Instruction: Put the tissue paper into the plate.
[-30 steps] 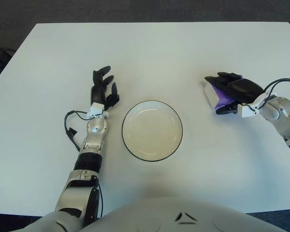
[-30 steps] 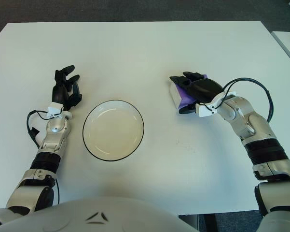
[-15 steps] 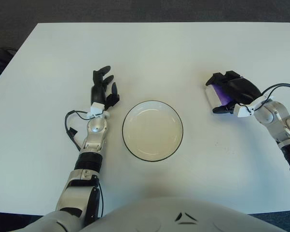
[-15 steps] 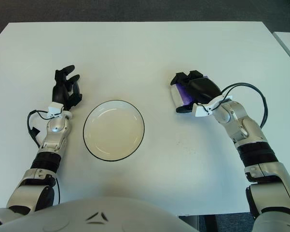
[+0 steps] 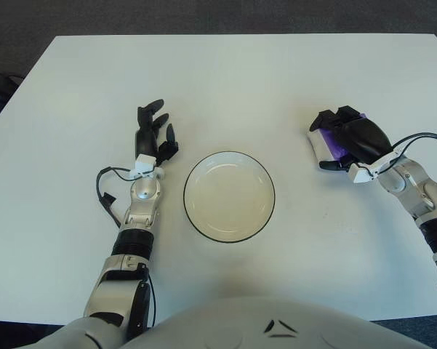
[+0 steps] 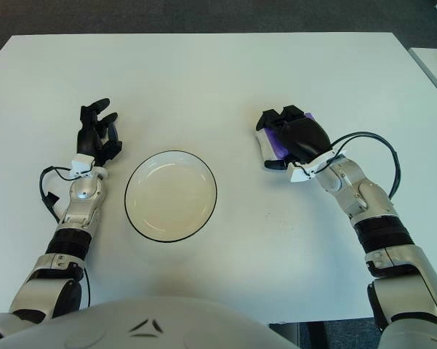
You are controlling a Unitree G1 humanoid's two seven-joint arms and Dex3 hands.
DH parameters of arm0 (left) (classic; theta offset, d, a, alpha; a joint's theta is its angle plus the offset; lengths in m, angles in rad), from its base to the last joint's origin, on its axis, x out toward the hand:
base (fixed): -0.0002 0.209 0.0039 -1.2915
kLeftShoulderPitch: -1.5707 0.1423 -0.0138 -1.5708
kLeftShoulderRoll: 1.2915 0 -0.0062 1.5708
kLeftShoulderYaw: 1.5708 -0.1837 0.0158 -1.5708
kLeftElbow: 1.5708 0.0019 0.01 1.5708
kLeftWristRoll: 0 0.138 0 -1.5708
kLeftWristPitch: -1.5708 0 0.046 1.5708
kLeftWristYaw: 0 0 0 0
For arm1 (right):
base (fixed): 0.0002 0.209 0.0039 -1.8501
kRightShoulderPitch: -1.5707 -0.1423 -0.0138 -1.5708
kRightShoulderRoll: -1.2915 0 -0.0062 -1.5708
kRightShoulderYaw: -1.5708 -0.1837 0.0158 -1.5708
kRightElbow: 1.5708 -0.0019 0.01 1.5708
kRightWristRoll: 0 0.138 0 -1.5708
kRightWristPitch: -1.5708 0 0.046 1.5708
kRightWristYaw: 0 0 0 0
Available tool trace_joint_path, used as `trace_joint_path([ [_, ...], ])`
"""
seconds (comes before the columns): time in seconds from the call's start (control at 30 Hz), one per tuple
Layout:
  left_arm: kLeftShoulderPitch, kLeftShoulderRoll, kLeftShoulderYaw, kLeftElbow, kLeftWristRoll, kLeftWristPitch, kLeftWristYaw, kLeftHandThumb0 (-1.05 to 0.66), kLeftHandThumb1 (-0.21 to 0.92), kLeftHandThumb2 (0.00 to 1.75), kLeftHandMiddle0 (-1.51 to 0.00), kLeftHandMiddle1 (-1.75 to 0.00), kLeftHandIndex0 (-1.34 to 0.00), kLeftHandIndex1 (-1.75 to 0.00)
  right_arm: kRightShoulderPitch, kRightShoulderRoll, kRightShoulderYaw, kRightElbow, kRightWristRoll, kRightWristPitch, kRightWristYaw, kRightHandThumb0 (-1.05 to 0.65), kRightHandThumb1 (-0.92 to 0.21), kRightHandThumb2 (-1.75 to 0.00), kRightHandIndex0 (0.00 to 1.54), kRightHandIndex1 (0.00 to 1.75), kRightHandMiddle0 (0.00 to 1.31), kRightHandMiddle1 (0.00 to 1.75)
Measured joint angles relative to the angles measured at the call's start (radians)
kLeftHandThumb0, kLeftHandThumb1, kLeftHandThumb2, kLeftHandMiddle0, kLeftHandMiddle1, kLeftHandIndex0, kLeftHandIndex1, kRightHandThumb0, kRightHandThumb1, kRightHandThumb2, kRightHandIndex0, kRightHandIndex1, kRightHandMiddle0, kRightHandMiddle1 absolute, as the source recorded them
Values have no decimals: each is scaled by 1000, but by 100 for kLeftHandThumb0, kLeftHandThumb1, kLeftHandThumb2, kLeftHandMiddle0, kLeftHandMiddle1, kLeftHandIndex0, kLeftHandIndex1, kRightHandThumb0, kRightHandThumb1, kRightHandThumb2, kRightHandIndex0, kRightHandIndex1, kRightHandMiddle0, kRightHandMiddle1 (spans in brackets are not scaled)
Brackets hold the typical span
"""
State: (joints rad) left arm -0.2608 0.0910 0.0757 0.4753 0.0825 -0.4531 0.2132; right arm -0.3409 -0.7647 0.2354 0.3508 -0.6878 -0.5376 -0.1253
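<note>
A purple and white tissue packet lies on the white table, right of the plate. My right hand covers it from above, black fingers curled over its far edge and thumb at its near edge. The packet looks still in contact with the table. The white plate with a dark rim stands empty in the middle. My left hand shows left of the plate with relaxed fingers and holds nothing.
The white table stretches wide behind the plate. Its far edge runs along the top of the view, with dark floor beyond. A black cable loops off my right forearm.
My right wrist has swung nearer and the hand has turned more upright over the packet, fingers curling tighter round it. The packet has barely shifted. The left hand has stayed put.
</note>
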Motion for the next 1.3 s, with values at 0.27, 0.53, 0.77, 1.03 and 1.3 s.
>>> trace_joint_path([
  [0.27, -2, -1, 0, 5, 0, -2, 0, -67, 92, 77, -27, -69, 0, -101, -10, 0, 8, 25, -1, -21, -16, -44, -45, -114, 98, 175, 50, 175],
  [0.53, -2, -4, 0, 6, 0, -2, 1, -67, 92, 77, -27, -69, 0, -100, -18, 0, 10, 35, 5, -35, -14, -43, -48, -110, 98, 175, 48, 175],
  [0.77, -2, -4, 0, 6, 0, -2, 2, -67, 92, 77, -27, -69, 0, -100, -19, 4, 9, 35, 15, -38, -12, -43, -49, -109, 98, 175, 48, 175],
  [1.03, -2, -5, 0, 6, 0, -3, 9, -66, 92, 78, -27, -68, 0, -99, -15, 17, 4, 30, 36, -38, -12, -42, -50, -108, 97, 175, 47, 175],
  [1.3, -2, -4, 0, 6, 0, -6, 16, -66, 92, 78, -27, -68, 0, -99, -10, 43, -4, 2, 38, -42, -22, -43, -50, -109, 96, 175, 47, 175],
])
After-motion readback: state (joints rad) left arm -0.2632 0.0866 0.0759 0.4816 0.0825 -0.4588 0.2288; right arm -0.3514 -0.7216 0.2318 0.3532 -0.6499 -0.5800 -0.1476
